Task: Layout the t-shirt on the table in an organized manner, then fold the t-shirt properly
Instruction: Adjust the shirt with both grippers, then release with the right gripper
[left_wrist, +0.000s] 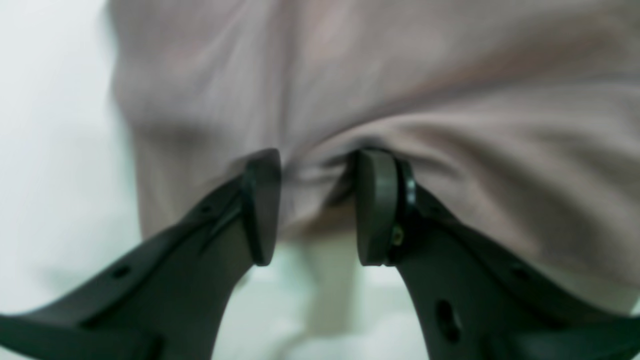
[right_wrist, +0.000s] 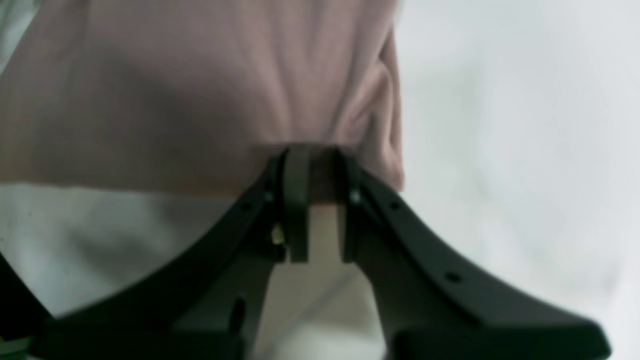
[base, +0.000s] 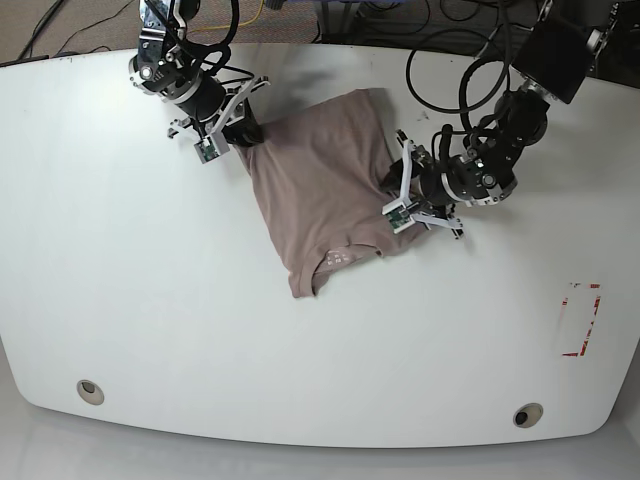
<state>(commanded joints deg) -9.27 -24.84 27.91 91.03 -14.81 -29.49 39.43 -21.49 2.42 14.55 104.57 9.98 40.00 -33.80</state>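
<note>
**Both grippers at the t-shirt edges**

We see the table (base: 130, 300), a glossy white top with rounded corners, filling the base view. Two round grey grommets (base: 90, 391) sit near its front edge, and a red tape outline (base: 581, 318) lies toward one end.

The t-shirt (base: 315, 190), a taupe, wrinkled garment, lies partly spread near the middle rear of the table, with its neckline toward the front edge. It spans the gap between the two arms.

The right gripper (right_wrist: 316, 202) is at the shirt's rear corner, on the base view's left. In the right wrist view, its jaws stand a little apart over the shirt's edge, with creases radiating from there.

The left gripper (left_wrist: 317, 205) is at the opposite side of the shirt, on the base view's right. In the left wrist view, its jaws stand apart, with bunched fabric lying between the pads (left_wrist: 375, 205). We cannot tell whether the pads press that fabric.
</note>
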